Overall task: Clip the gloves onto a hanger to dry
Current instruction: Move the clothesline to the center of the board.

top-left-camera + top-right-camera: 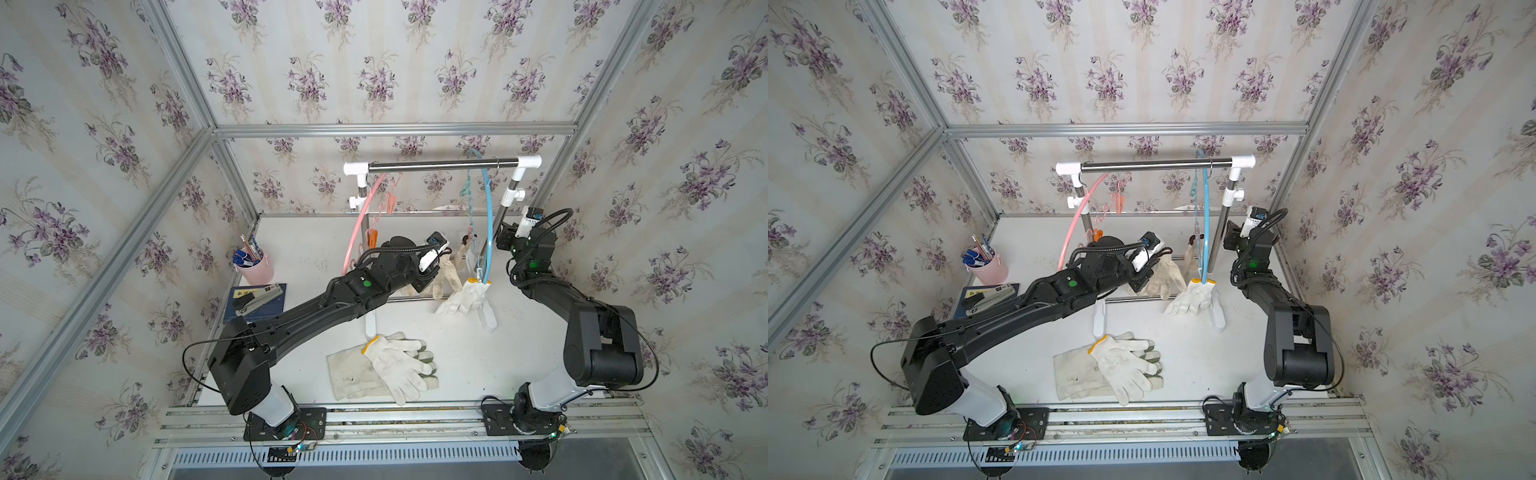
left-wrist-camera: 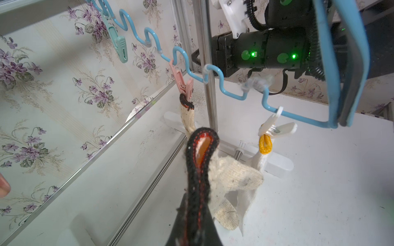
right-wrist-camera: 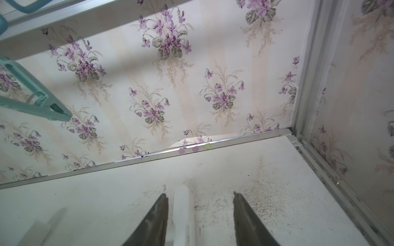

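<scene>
Left wrist view: left gripper (image 2: 191,230) clamped on the black cuff of a beige glove (image 2: 234,176), held below the blue hanger (image 2: 230,85), near a clipped white glove (image 2: 261,161). Right gripper (image 3: 199,193), jaws apart and empty, sits near the free teal clip (image 3: 49,109). Likely best: right pinches the clip open, left feeds the cuff edge squarely in. Rack post (image 2: 211,110) crowds close; table (image 1: 457,353) lies freer toward the front.

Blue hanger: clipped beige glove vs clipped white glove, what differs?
Cuff edge: the clipped beige glove has black, the clipped white glove yellow. Clip: the beige one hangs from a pink clip, the white one from a white clip. Place: the white one sits nearest the blue hanger's corner; the beige one is further along its wavy bar. Shared: both knitted, both hang by the cuff.
</scene>
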{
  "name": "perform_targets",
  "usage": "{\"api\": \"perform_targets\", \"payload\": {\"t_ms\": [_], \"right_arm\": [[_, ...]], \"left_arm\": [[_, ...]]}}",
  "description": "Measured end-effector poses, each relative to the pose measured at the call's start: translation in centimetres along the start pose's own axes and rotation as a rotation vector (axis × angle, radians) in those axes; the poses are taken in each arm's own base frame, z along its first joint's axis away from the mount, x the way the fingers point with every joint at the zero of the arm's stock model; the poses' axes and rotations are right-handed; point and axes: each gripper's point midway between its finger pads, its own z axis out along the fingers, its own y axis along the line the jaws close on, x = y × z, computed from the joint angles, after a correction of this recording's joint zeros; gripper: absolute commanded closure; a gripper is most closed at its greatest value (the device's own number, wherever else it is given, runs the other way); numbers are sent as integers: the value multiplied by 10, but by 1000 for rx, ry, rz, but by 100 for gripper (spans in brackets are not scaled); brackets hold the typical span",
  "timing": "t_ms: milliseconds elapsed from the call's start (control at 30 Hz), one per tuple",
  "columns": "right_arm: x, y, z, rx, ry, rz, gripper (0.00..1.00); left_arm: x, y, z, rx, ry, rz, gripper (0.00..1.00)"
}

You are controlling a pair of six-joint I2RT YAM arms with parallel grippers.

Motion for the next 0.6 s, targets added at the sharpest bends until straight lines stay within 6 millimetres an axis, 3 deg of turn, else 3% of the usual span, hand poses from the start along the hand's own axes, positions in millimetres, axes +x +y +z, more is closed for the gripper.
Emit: {"api": "perform_targets", "payload": {"t_ms": [200,367,600], "right_arm": [[6,37,2,-73,2,-95,51],[20,69,-10,-136,21,-154,51],[28,91,-29,-198,28,-163,52]], "left_arm": [[-5,8,-2,-38,-11,0,100],[-11,22,-11,-115,-19,20,100],[-8,48,-24,-244,6,106,100]]}}
